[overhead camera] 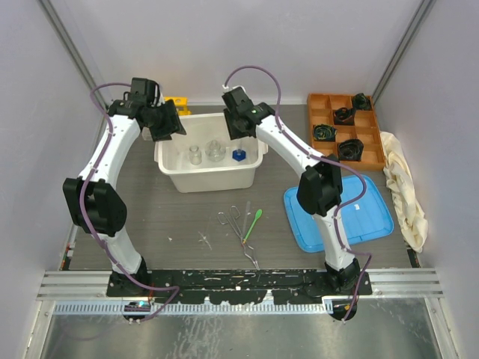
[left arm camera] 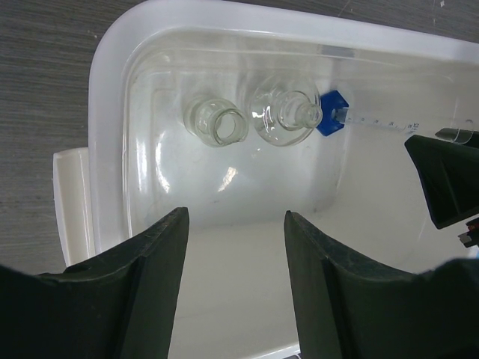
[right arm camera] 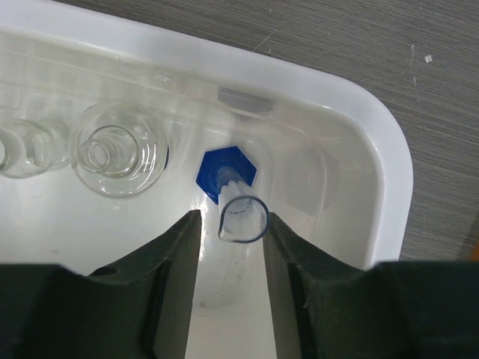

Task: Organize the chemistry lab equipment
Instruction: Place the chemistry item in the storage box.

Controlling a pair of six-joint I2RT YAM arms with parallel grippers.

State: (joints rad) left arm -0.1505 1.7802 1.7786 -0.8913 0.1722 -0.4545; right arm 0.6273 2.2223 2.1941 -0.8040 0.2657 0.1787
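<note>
A white bin (overhead camera: 209, 182) holds two clear glass flasks (overhead camera: 195, 155) (overhead camera: 215, 151) and the upright blue-based cylinder (overhead camera: 239, 155). My right gripper (right arm camera: 232, 221) is open over the bin's right end. The cylinder's rim (right arm camera: 247, 202) stands between its fingers with a small gap on the left side. My left gripper (left arm camera: 236, 217) is open and empty above the bin's left part, with the flasks (left arm camera: 217, 123) (left arm camera: 284, 116) beyond it. Metal tongs (overhead camera: 238, 224) and the green spatula (overhead camera: 254, 221) lie on the table in front of the bin. The yellow rack (overhead camera: 178, 103) shows behind the left gripper. No test tubes or clear rack are in view.
A blue lid (overhead camera: 370, 217) lies flat at the right, under the right arm. The orange compartment tray (overhead camera: 329, 112) with black objects stands at the back right. The cream cloth (overhead camera: 408, 194) lies along the right wall. A small thin clear item (overhead camera: 203, 239) lies near the tongs.
</note>
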